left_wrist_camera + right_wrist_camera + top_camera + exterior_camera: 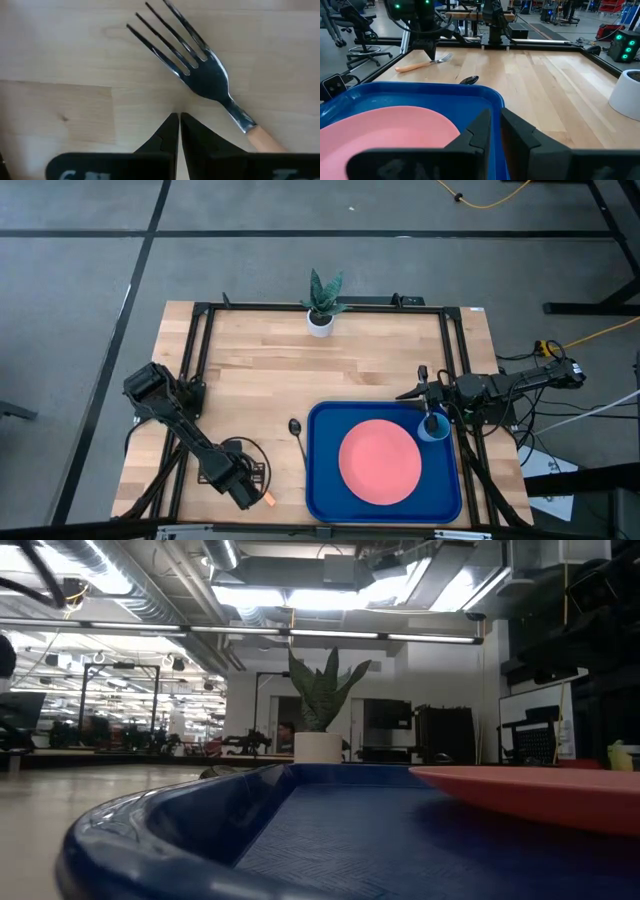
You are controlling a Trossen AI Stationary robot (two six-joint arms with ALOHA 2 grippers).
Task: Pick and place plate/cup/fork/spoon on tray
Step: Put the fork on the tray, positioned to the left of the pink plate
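Note:
The deep-blue tray [385, 498] lies at the table's near right, with the salmon-pink plate [380, 462] flat in it. The light-blue cup [440, 432] stands in the tray's far right corner, and my right gripper [431, 418] is shut on nothing. The dark spoon [296, 427] lies on the table just left of the tray. The fork [205, 75], with silver tines and a tan handle [265, 142], lies flat on the table at the near left. My left gripper [178, 119] is shut just beside the fork's neck, touching nothing. My right gripper reaches over the cup nearly level from the table's right. In the right wrist view the fingers [480, 132] stand almost together with a thin blue strip between them. The cup is out of that view. The cup stands upright on the tray's floor.
A white pot with a green plant [321, 320] stands at the table's far edge, in the middle. Black frame rails run along the table's left, right and far sides. Bare wood lies between the plant and the tray.

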